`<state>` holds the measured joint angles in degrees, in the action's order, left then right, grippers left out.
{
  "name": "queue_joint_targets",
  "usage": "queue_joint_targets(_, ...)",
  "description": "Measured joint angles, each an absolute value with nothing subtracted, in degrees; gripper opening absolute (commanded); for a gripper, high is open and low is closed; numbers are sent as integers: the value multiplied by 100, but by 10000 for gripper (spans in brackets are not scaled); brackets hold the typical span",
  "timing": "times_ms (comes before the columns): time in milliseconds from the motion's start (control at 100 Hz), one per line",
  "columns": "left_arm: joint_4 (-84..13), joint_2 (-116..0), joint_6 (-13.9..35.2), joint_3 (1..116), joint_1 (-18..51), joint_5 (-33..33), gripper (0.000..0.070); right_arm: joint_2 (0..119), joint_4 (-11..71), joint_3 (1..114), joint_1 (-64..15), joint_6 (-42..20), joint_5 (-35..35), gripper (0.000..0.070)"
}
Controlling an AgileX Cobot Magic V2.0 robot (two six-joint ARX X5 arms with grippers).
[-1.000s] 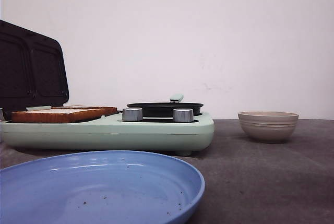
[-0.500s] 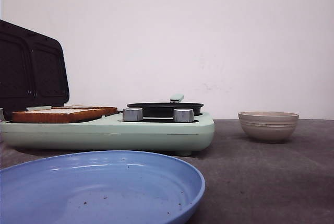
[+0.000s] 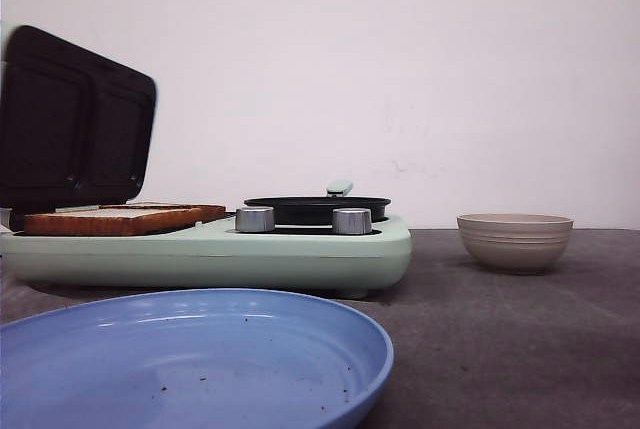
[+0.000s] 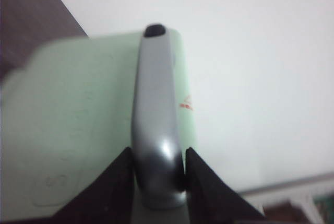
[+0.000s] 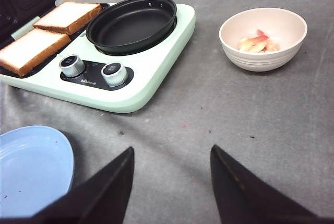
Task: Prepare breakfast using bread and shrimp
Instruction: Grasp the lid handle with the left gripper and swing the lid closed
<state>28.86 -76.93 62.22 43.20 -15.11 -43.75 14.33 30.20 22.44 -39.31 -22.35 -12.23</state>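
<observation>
1. Your left hand [image 4: 158,169] is closed on the silver handle [image 4: 155,114] of the lid [image 3: 75,119]; both black fingers [image 4: 121,177] press against the handle's sides.
2. The lid is pale green on the outside and dark inside. In the front view it stands raised over the bread and looks blurred.
3. Your right hand [image 5: 169,182] is open, its two dark fingers [image 5: 107,187] spread well apart above the grey worktop [image 5: 250,125] and holding nothing.
4. The bread [image 5: 49,33] is two untoasted slices lying side by side, touching, on the grill plate of the green cooker [image 5: 151,83]. From your right hand they sit ahead and off to the left, under the raised lid.
5. The black pan [image 5: 133,23] rests on the cooker just beside the bread, ahead of your right hand. Two silver knobs [image 5: 91,70] sit on the cooker's near edge.
6. The shrimp [image 5: 255,43] lie in the beige bowl [image 5: 263,38], a few pink and whitish pieces. The bowl stands ahead and to the right of your right hand, well apart from the cooker.
7. The blue plate [image 5: 31,166] lies on the worktop just left of your right hand's left finger, near the cooker.
</observation>
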Motion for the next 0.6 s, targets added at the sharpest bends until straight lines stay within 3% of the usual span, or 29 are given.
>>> queue_joint_targets(270,2355,-7686,5159,4357,-646,-4296,3,1433,3020,2244,-3931,-2235,-1223,277)
queue_joint_targets(600,1144,-7675,3492,4469,434,-3114,3,1433,3020,2244,-3931,-2235,-1223,277)
